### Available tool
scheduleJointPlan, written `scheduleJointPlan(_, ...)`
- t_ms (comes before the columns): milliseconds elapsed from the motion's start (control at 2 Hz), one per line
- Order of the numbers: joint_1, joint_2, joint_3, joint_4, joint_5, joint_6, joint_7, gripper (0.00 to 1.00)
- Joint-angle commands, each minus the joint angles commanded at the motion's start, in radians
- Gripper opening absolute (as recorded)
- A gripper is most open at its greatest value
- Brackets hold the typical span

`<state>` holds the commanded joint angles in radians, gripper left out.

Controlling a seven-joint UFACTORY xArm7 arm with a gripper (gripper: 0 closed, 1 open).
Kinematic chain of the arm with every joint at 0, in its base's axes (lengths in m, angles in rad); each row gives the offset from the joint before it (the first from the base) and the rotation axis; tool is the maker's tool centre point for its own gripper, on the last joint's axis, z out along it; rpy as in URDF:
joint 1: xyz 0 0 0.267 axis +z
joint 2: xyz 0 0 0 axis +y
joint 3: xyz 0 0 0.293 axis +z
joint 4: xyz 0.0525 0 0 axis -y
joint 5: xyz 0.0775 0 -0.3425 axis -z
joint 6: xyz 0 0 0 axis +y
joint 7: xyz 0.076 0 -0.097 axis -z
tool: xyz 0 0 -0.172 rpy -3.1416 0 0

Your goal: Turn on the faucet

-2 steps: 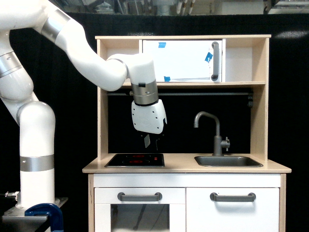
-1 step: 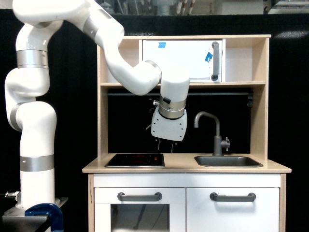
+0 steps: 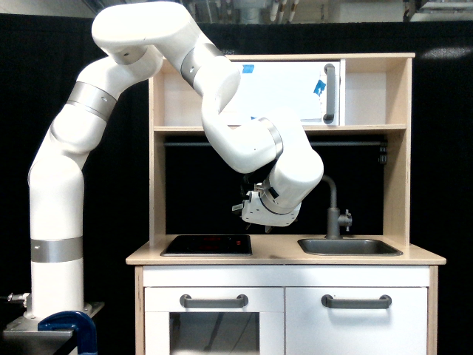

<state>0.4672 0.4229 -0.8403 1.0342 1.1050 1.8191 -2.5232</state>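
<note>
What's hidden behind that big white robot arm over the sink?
The faucet: its upright stem and small side lever knob show beside the sink, but the arm's wrist covers the hooked spout. The gripper faces away, so its jaws cannot be judged.

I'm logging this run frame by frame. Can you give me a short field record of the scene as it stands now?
setting: toy kitchen
faucet: upright behind the sink, spout partly hidden by the arm
faucet lever: untouched
end effector: above the counter between stove and sink, fingers not visible
upper cabinet door: closed, blue tape on it
task state: faucet not yet reached
</note>
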Motion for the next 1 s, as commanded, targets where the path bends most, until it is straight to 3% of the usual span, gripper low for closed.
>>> scheduleJointPlan(500, -0.035, -0.319, 0.065, -0.305, 0.103, -0.255, 0.031, 1.00)
scheduleJointPlan(1000, -0.079, -0.221, 0.099, -0.251, 0.124, -0.145, -0.036, 1.00)
